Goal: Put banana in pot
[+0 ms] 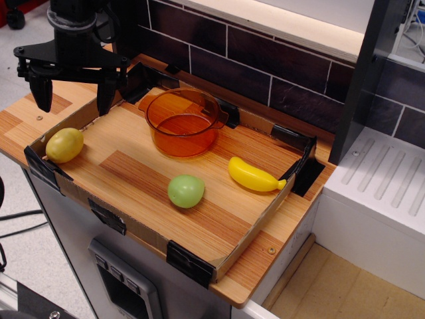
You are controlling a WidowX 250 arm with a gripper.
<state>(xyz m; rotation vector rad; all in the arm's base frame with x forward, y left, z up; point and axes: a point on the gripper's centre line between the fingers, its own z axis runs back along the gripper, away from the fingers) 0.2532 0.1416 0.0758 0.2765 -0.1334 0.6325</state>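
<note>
The banana (254,175) is lying on the wooden tray (133,174), right of the green fruit (185,191) and apart from the orange pot (182,123); the gripper (72,93) is hovering over the tray's left end near the yellow fruit (64,145), fingers spread, grasping nothing.

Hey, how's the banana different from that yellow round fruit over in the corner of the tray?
The banana is long, curved and tapers to a tip; the yellow round fruit is plump and egg-like. The banana is a brighter, glossier yellow; the round fruit looks duller, slightly greenish. The banana lies by the tray's right wall, the round fruit in its left corner, below the open gripper. Both rest on the wooden tray, outside the pot.
</note>
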